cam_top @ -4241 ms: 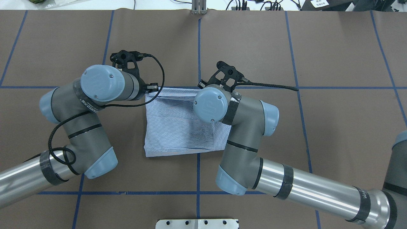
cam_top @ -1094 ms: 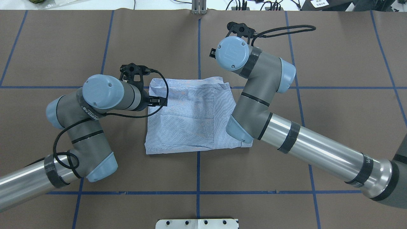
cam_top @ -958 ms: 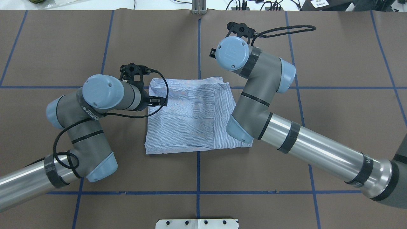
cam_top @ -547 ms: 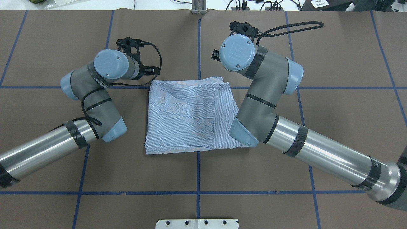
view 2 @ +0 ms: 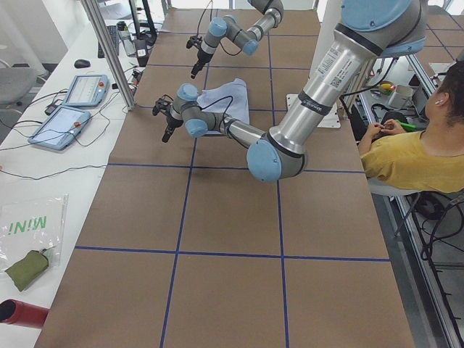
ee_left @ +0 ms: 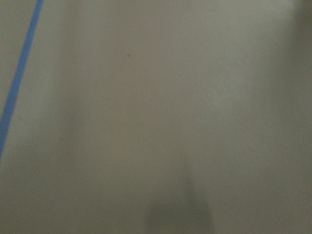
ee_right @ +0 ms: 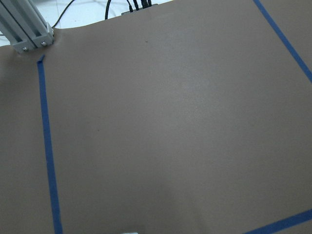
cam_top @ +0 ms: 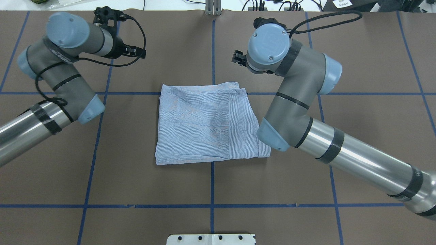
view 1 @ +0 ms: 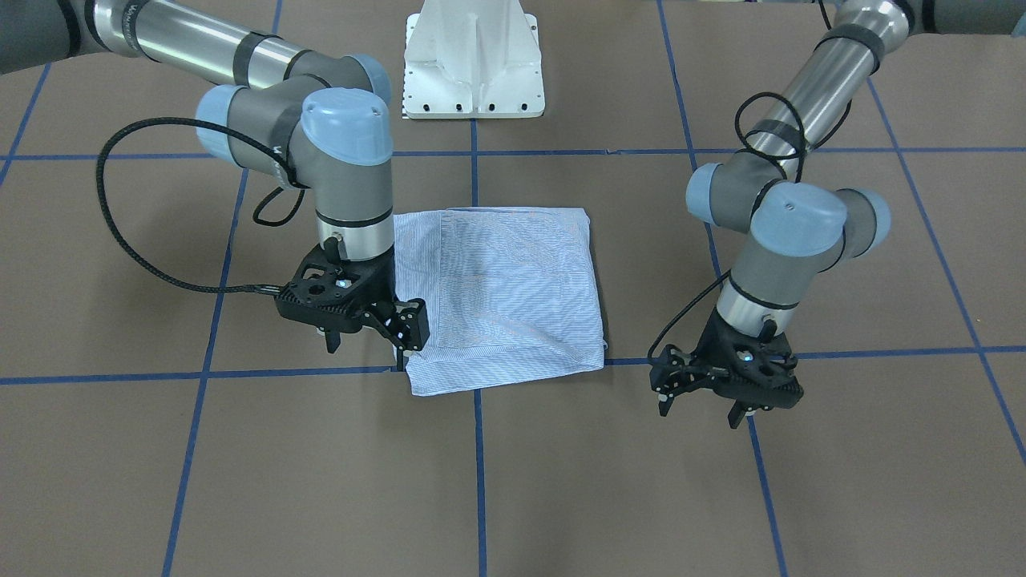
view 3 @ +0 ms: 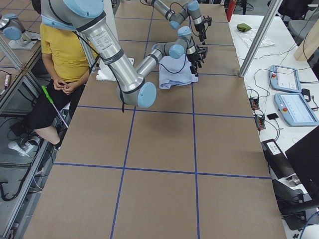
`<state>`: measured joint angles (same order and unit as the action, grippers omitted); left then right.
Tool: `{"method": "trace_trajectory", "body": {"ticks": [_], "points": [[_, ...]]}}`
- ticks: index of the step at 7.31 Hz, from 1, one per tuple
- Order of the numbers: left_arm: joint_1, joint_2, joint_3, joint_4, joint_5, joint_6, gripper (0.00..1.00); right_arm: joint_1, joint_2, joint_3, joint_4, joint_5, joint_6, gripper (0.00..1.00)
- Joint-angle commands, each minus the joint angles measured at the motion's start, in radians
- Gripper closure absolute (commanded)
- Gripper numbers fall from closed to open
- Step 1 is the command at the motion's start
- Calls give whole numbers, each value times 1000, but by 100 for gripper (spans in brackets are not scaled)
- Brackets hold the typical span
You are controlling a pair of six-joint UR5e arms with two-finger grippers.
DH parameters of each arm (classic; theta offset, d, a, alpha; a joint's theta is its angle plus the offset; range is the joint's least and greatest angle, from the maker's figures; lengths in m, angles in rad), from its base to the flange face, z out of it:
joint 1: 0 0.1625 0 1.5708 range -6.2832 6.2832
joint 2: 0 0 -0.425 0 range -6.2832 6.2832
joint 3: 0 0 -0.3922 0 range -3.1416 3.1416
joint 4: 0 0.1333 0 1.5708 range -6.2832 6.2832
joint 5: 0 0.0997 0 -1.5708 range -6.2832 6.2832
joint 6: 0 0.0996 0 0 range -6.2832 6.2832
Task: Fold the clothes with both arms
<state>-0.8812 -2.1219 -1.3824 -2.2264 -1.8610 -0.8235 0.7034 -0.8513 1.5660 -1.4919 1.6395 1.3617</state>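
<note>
The blue-and-white striped shirt [cam_top: 207, 122] lies folded into a flat rectangle at the middle of the table, also in the front view [view 1: 505, 296]. Nothing holds it. My left gripper [view 1: 697, 407] hangs open and empty above bare table, well off the shirt's far left corner; its arm [cam_top: 68, 30] sits at the far left. My right gripper [view 1: 365, 349] is open and empty, raised beyond the shirt's far right corner; its wrist [cam_top: 269, 47] is past the shirt's far edge. Both wrist views show mostly brown table and blue tape.
The brown table cover carries a blue tape grid [cam_top: 212, 206]. The white pedestal base [view 1: 473, 56] stands on the robot's side. An aluminium post [cam_top: 213, 8] rises at the far edge. A seated person in yellow [view 2: 413, 152] is beside the table.
Both arms have lifted away from the shirt toward the far edge. The left arm has swung a little to the left. The shirt stays flat and still.
</note>
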Motion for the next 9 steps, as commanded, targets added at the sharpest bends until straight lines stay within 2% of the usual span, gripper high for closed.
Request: {"method": "trace_trajectory", "body": {"ticks": [1,2,3,4,6,7,9], "points": [[-28,178,-400,278,-50,167,0,124,-113,142,-65,199,-219,0],[-54,245,-557,424,-52,251,0,184,-153,182,-86,274,-328,0],[-88,305,-651,497,-53,338,0,264,-204,192,-87,372,-475,0],[-143,368,-681,510,-104,439,0,348,-263,195,-87,449,-621,0],[-324,491,-678,510,-272,623,0,508,-416,209,-87,543,-917,0],[-396,551,-675,511,-297,729,0,596,-528,221,-85,600,-1073,0],[-445,626,-653,518,-303,800,0,730,-700,218,-77,606,-1310,0]]}}
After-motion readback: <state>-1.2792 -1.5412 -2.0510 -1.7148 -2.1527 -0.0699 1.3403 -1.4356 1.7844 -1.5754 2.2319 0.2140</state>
